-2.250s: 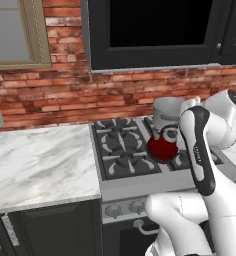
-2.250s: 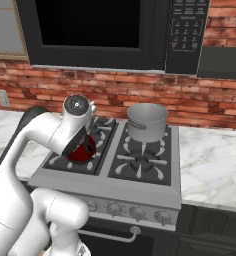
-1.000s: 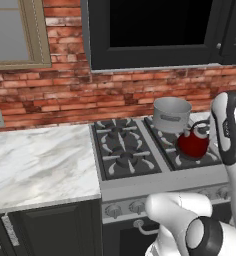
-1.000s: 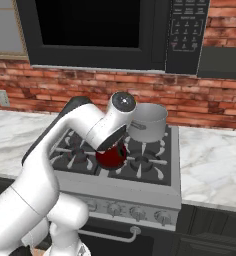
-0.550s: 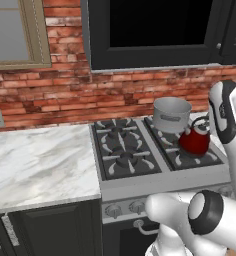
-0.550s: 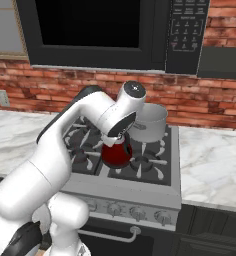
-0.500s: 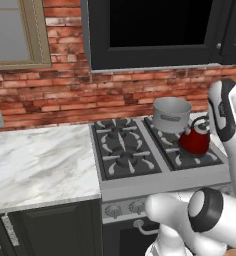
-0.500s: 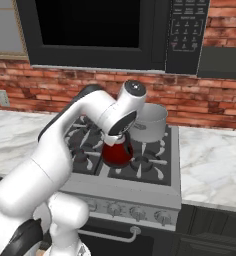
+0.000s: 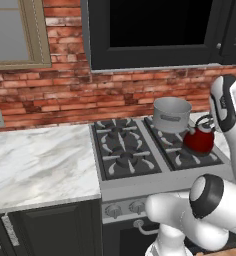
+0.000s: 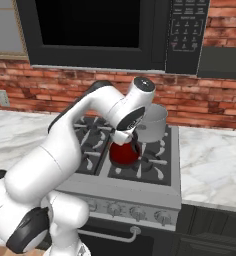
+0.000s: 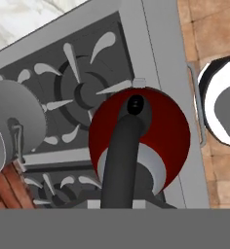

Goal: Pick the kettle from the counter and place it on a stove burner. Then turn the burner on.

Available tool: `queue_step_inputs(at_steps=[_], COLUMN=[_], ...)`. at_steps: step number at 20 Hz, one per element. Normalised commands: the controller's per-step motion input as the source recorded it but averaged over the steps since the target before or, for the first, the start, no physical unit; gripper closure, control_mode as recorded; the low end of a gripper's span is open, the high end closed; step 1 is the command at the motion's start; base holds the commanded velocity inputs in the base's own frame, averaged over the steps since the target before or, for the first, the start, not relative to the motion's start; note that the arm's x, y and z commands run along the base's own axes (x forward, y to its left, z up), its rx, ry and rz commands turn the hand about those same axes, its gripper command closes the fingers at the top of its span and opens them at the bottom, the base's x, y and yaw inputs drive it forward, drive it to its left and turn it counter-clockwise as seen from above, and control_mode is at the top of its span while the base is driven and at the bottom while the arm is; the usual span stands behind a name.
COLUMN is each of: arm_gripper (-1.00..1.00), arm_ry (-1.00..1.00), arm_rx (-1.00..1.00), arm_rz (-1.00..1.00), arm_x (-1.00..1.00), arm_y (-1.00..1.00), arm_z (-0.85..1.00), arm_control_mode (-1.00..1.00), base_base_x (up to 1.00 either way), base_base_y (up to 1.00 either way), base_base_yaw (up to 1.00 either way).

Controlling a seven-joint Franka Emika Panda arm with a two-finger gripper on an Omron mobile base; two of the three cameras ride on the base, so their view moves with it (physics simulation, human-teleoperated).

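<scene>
The red kettle (image 9: 200, 141) (image 10: 123, 155) (image 11: 170, 131) hangs from my gripper (image 10: 122, 138), which is shut on its black loop handle (image 11: 123, 160). It sits low over the right half of the cooktop, by the front right stove burner (image 9: 191, 158) (image 10: 146, 166) (image 11: 85, 92). From the hand view it lies a little off that burner's centre, toward the stove's front edge. Whether its base touches the grate I cannot tell. The white marble counter (image 9: 40, 160) stretches left of the stove.
A grey steel pot (image 9: 171, 114) (image 10: 152, 123) (image 11: 9, 124) stands on the back right burner, close behind the kettle. Control knobs (image 10: 137, 212) line the stove's front panel. A black microwave (image 10: 95, 30) hangs above. More marble counter (image 10: 215, 160) lies right of the stove.
The arm has carried the kettle to the right, from the left half of the cooktop to the front right burner. Over the last half second it has hardly moved.
</scene>
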Motion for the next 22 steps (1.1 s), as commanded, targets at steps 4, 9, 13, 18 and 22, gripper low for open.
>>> queue_step_inputs(at_steps=[4,9,13,18,22], arm_gripper=[1.0,1.0,1.0,1.0,1.0], arm_ry=[0.0,0.0,0.0,0.0,0.0], arm_rx=[0.0,0.0,0.0,0.0,0.0], arm_rz=[0.06,0.01,0.0,0.0,0.0], arm_x=[0.02,0.11,0.19,0.22,0.23], arm_y=[-0.22,-0.13,-0.12,-0.03,0.0], arm_z=[0.0,0.0,0.0,0.0,0.0], arm_control_mode=[-1.0,-1.0,-1.0,-1.0,-1.0], base_base_x=[0.0,0.0,0.0,0.0,0.0], base_base_y=[0.0,0.0,0.0,0.0,0.0], base_base_yaw=[0.0,0.0,0.0,0.0,0.0])
